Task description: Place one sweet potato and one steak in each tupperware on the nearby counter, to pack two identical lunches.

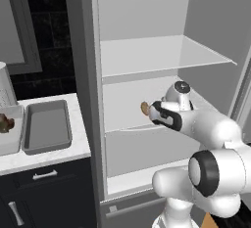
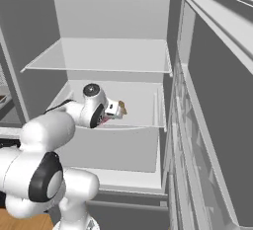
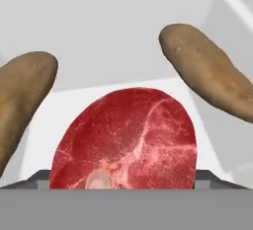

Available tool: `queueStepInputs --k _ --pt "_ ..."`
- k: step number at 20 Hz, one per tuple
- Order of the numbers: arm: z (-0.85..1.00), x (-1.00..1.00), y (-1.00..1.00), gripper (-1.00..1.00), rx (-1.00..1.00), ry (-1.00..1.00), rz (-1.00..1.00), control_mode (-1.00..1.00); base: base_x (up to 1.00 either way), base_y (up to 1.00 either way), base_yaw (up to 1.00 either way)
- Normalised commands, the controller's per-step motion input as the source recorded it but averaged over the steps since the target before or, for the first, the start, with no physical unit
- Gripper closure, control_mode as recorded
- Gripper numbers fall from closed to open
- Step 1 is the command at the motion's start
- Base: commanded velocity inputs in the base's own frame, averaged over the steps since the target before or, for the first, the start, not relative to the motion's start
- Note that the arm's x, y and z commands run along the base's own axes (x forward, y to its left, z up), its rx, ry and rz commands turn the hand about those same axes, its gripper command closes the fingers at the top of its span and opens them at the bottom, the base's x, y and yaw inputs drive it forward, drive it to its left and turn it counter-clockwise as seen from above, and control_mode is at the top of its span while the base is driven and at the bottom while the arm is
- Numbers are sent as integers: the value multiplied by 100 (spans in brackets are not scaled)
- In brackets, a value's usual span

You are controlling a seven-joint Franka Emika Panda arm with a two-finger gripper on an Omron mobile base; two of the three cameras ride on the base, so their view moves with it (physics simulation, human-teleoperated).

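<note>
Open fridge [image 1: 147, 56] beside counter [image 1: 59, 151]. Gripper [image 1: 149, 109] reached over middle shelf [image 2: 143, 108]; jaw state cannot be told. Red steak [image 3: 126, 142] seen dead ahead, sweet potato [image 3: 207, 71] either side. Steak to be centred between fingers, tubers left unnudged.

You face an open grey fridge [image 1: 147, 75] with pale shelves [image 1: 162, 53] inside, evenly lit. Its door [image 2: 217, 125] stands swung out at the fridge's right. Left of the fridge runs a black tiled wall [image 1: 54, 51], with a grey wall cabinet further left. Wooden floor [image 2: 20, 221] shows below the fridge.
</note>
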Motion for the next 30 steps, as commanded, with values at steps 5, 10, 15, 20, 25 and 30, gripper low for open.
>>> queueStepInputs --k 5,10,15,20,25,30 --pt "31 -100 0 100 0 -9 0 -100 0 0 0" --pt "84 -96 0 100 0 6 7 -100 0 0 0" --pt "94 -60 0 100 0 3 5 -100 0 0 0" --pt "100 -37 0 100 0 0 5 -100 0 0 0" --pt "78 -49 3 100 0 1 4 -100 0 0 0" --pt "4 -59 4 100 -3 0 4 100 -40 2 6"
